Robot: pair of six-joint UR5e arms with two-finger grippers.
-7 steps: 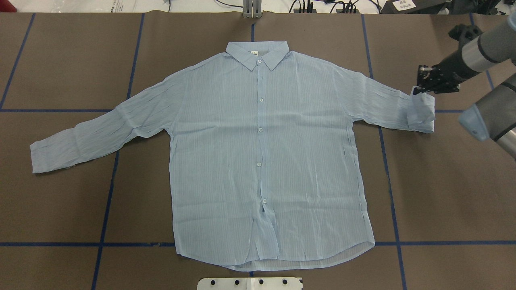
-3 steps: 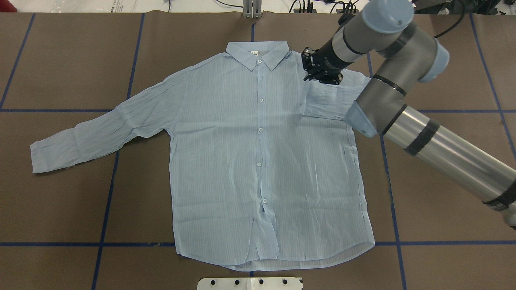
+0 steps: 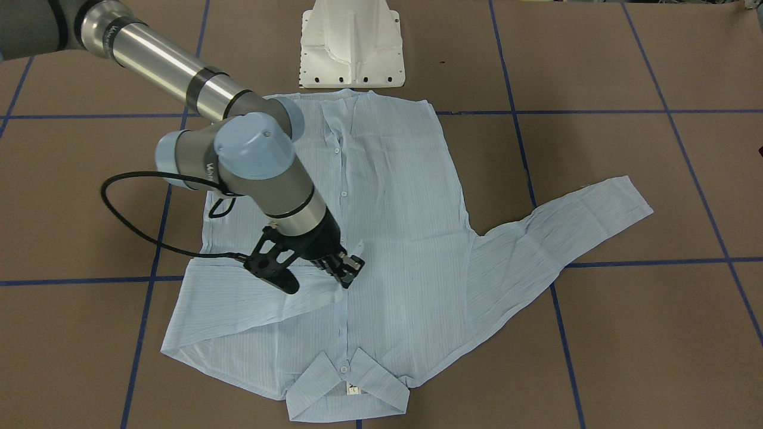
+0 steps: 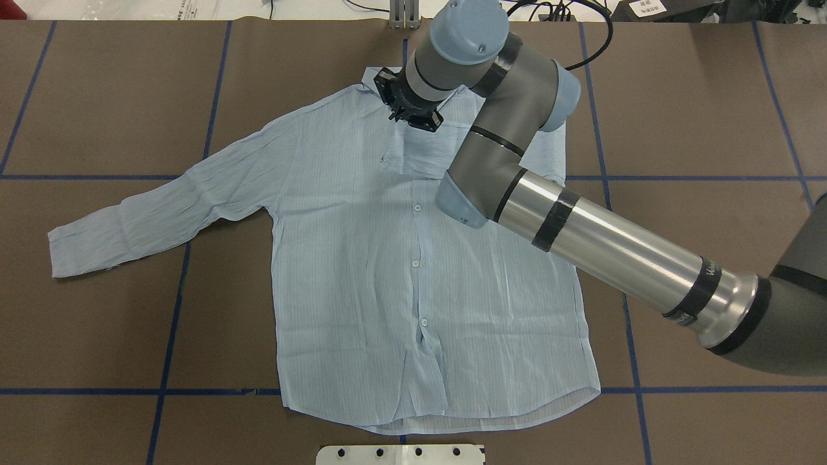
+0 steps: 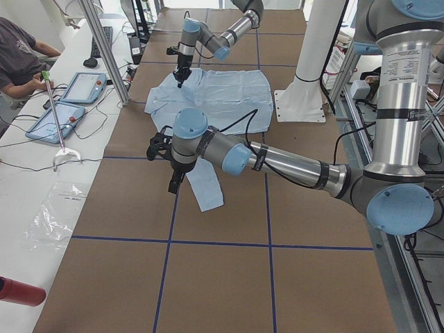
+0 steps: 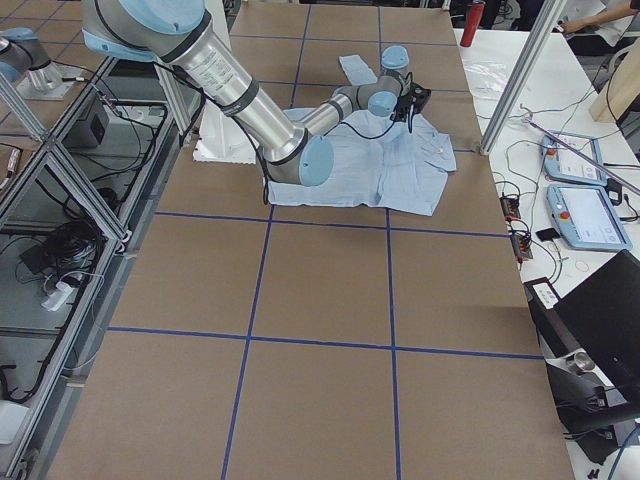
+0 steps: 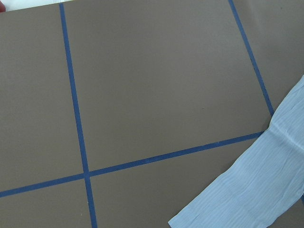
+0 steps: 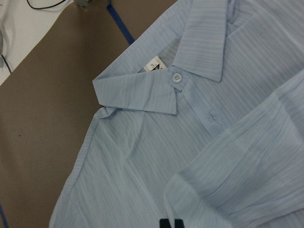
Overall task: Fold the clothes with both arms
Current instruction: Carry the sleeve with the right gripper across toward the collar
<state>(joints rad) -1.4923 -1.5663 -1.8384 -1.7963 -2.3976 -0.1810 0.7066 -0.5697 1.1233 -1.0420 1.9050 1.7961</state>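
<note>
The shirt (image 4: 413, 271) is laid front-up and buttoned on the brown table (image 4: 97, 97). Its collar (image 3: 349, 381) is pointed away from the robot, and its hem lies just beside the white pedestal (image 3: 351, 44). The table is crossed by blue tape lines (image 4: 213, 110).

The right arm (image 4: 614, 252) is stretched in from the robot's right across the upper chest of the shirt. The sleeve on that side is folded inward over the chest, and its cuff (image 4: 413, 155) lies near the row of buttons, just below the collar. The right gripper (image 3: 350, 266) is set at the cuff's edge. Its fingers seem to be pinched together on a small raised peak of fabric, though the contact itself is partly hidden by the wrist. In the right wrist view the cuff is seen draped over the chest, with the collar and top button beyond it.

The other sleeve (image 4: 148, 216) is spread flat to the robot's left, angled toward the near edge. The left arm (image 5: 291, 163) is seen only in the exterior left view, where the left gripper (image 5: 173, 184) is held above the table close to that sleeve's end, its fingers wide open. In the left wrist view only bare table, tape lines and the sleeve's end, in the lower right corner, are shown.
</note>
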